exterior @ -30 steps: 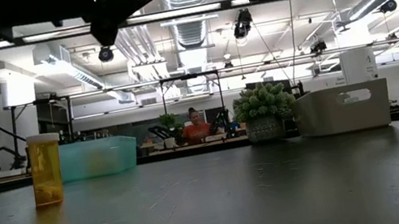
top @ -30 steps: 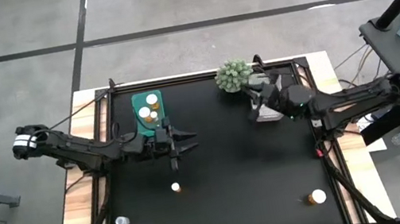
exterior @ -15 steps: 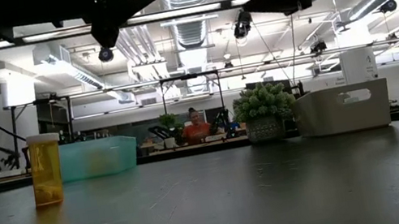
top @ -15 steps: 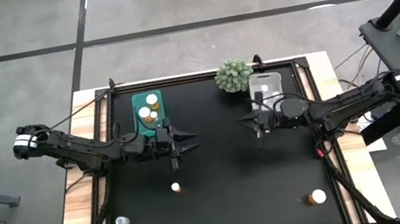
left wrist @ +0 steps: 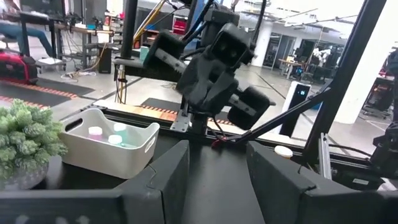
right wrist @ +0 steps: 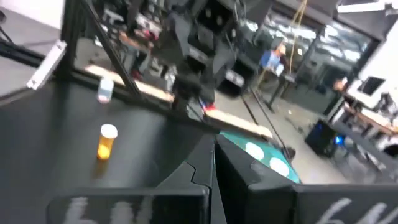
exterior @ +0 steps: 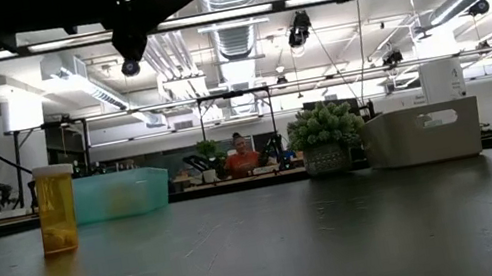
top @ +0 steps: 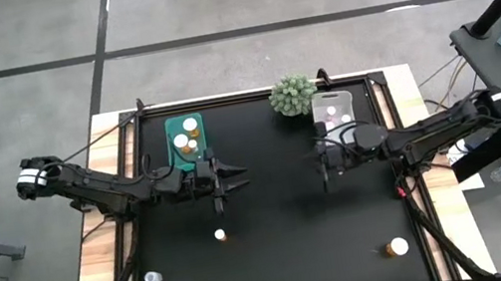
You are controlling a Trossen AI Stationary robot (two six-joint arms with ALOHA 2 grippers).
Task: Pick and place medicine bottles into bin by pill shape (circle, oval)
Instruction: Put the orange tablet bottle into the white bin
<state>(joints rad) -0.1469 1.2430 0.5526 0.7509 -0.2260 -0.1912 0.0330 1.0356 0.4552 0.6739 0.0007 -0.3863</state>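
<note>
Medicine bottles sit in several places: one small amber-orange bottle with a white cap (top: 219,234) stands alone on the black table (top: 289,255) at about 6 o'clock from my left pincer (top: 220,194), another amber one (top: 396,248) waits toward 5 o'clock near the table's edge, and a pale clear one (top: 152,277) lies on the mat at 7 o'clock. Three more already rest in the teal rectangular bin (top: 173,145) at 11 o'clock, and pale-capped ones lie in the white plastic bin (top: 346,98) at 1 o'clock beside the spiky green plant ball (top: 293,94).

My left pincer hangs over the table with its fingers partly spread and nothing between them. My right pincer (top: 324,161) hovers near the centre, just in front of the white bin, pressed together and empty.

The nearest amber bottle looks like my next target. I should spread the fingers wider first, come straight down over the cap, straddle the body below the cap and close gently, since a tall light bottle will probably tip if nudged sideways. The pill shape inside cannot be read from here.
</note>
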